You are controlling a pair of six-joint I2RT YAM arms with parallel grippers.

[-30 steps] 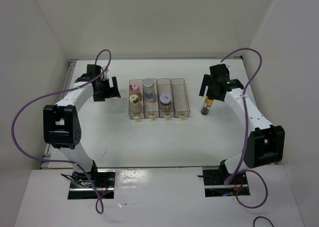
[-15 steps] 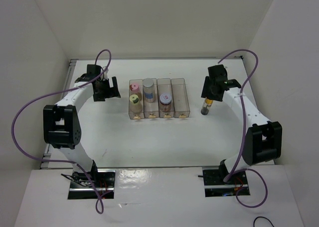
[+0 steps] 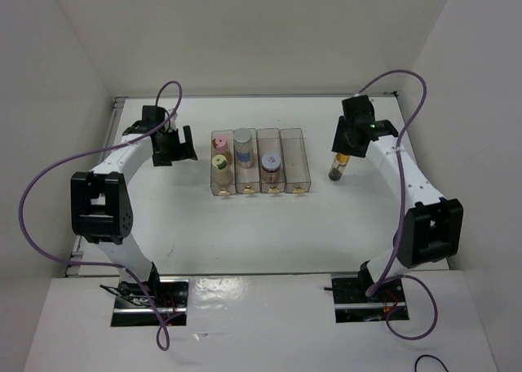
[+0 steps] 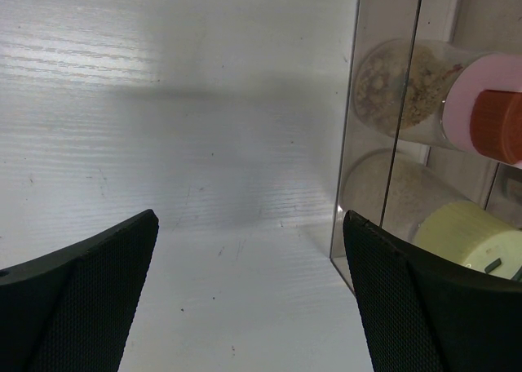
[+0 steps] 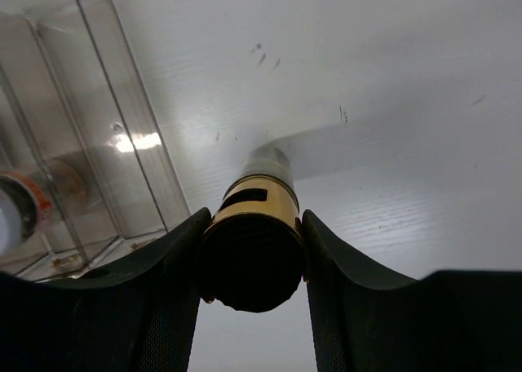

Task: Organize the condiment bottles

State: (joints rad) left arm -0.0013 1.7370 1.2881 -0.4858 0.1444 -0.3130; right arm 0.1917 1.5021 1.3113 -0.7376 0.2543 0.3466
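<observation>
Right jaws closed on the upright slim dark bottle (image 3: 337,170) near the surface's right edge — left jaws wide apart, empty, beside the clear bins (image 3: 295,164).

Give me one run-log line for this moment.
right end effector: shut on dark bottle | left end effector: open, empty | dark bottle: upright, right of bins

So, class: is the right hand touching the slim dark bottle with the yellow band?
Touching. In the right wrist view the right hand clamps the slim dark bottle, fingers pressed on both sides, no gap.
</observation>
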